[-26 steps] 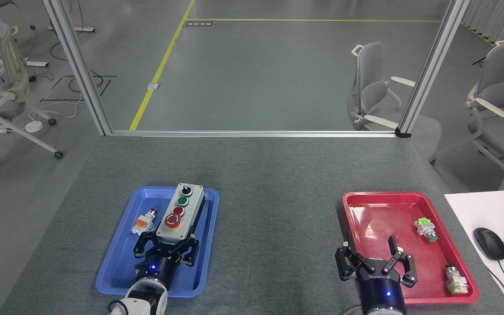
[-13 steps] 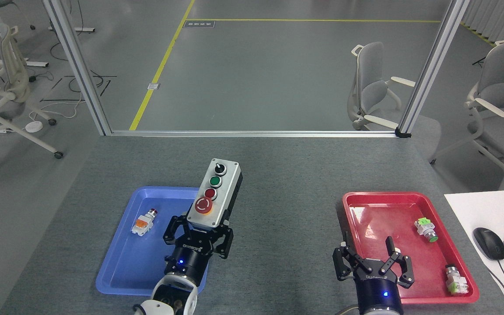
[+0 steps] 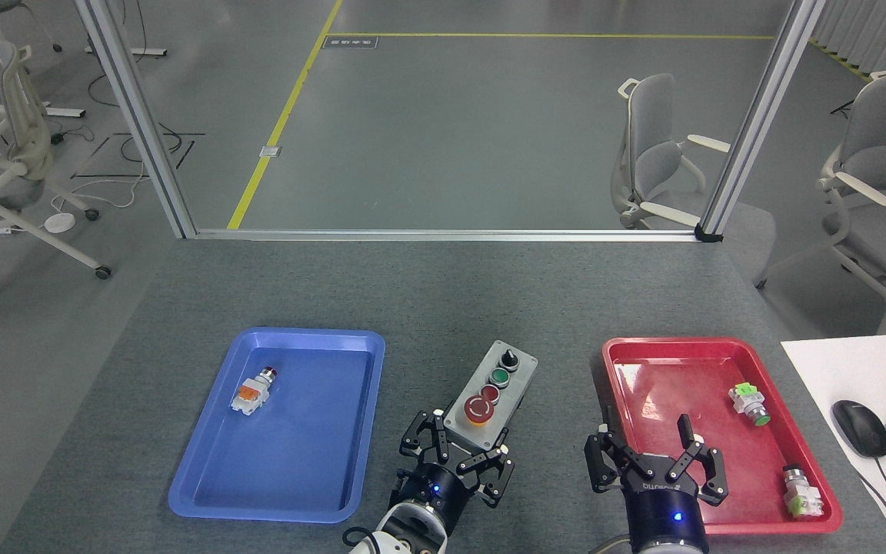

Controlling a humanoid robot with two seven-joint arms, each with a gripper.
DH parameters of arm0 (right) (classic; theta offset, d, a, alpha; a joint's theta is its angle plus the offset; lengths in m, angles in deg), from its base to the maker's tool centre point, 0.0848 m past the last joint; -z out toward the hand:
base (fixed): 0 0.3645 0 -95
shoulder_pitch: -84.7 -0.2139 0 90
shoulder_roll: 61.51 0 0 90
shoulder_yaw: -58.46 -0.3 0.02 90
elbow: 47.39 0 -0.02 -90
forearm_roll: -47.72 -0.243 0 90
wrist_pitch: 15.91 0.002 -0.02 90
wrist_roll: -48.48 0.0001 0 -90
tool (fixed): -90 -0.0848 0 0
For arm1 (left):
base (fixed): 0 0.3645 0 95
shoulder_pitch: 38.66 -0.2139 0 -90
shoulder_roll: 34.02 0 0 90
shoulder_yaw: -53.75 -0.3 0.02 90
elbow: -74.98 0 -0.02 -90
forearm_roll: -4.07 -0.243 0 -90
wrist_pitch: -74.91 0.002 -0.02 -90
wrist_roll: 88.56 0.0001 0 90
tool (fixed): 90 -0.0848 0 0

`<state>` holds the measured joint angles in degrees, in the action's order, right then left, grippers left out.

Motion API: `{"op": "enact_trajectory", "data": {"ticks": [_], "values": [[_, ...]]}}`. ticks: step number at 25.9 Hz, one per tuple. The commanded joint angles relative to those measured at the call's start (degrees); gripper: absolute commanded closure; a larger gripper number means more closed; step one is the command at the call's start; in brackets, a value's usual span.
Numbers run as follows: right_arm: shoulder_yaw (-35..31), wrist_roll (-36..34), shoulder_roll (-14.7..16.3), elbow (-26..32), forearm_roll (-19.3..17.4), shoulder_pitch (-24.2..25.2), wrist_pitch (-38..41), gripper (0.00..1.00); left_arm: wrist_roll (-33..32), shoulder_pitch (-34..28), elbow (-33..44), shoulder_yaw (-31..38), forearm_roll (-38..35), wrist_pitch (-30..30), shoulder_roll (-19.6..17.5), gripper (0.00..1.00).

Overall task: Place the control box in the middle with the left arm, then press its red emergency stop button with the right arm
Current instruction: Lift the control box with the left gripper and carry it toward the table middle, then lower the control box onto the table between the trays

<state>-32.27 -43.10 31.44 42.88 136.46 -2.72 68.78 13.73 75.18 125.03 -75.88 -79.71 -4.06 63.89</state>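
You are seeing the box (image 3: 491,395) sitting between the blue tray (image 3: 204,462) and the red tray (image 3: 720,354), tilted, its stop button (image 3: 478,408) facing up at the near end. The left gripper (image 3: 457,452) is clamping the box's near end. Right of the box, the right gripper (image 3: 657,454) is hovering with fingers spread wide, holding nothing.

single head view, high, facing forward-down over table (image 3: 443,292)
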Motion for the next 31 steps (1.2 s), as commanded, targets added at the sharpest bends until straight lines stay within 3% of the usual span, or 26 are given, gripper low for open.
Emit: {"op": "enact_trajectory", "data": {"ticks": [1,8,14,17,23,27,31], "values": [[0.0,-0.1,0.2,0.0,-0.1,0.1,0.0,0.02,-1.5,1.4,-1.9,-3.3,0.1,0.7,0.1,1.0],[0.1,-0.3,0.7,-0.5,-1.8,-0.3,0.2,0.02,-2.7,1.4,-2.5,-8.6,0.1,0.3,0.1,1.0],[0.0,-0.3,0.6,-0.5,-1.9,-0.1,0.1,0.02,-2.8,1.6,-2.2,-9.0,0.3,0.3,0.1,0.97],[0.0,-0.3,0.7,-0.8,-2.0,0.0,0.2,0.02,-2.9,1.6,-2.4,-8.9,0.4,0.7,0.1,0.38],[-0.2,-0.4,0.7,-0.8,-1.9,0.2,1.3,0.02,-2.8,1.5,-2.4,-8.8,0.5,0.8,0.0,0.29],[-0.3,-0.5,0.7,-0.8,-1.8,0.3,1.4,0.02,-2.8,1.5,-2.3,-8.8,0.5,1.0,0.0,0.14],[-0.3,-0.5,0.7,-0.7,-1.7,0.3,1.4,0.02,-2.8,1.5,-2.3,-9.0,0.6,1.0,-0.1,0.1]]}}
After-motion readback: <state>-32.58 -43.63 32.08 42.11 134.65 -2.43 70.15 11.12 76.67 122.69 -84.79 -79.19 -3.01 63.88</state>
